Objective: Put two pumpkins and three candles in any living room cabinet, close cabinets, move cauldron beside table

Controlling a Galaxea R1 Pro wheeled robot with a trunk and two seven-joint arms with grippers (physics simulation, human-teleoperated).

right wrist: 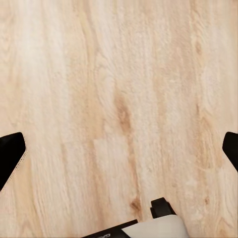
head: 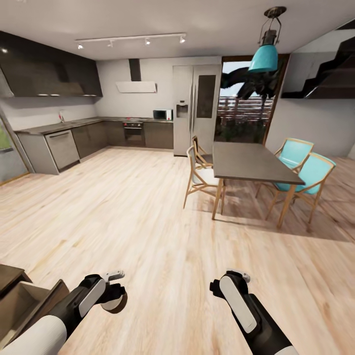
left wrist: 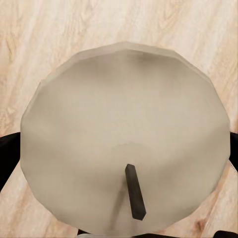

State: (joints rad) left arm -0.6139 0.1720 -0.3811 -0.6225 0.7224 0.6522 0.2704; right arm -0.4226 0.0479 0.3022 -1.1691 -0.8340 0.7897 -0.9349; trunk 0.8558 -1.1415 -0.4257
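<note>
The left gripper (head: 114,291) is clamped on a candle (left wrist: 126,144), wick up, held low over the wooden floor (head: 148,222). The right gripper (right wrist: 121,148) is empty, its fingers spread apart over bare floorboards. An open brown cabinet compartment (head: 24,301) lies just beside the left arm. Judged step: carrying the candle for stowing; next, swing toward that compartment and lower it inside.

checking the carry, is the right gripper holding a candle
No, the right gripper is open over bare wood floor.
</note>
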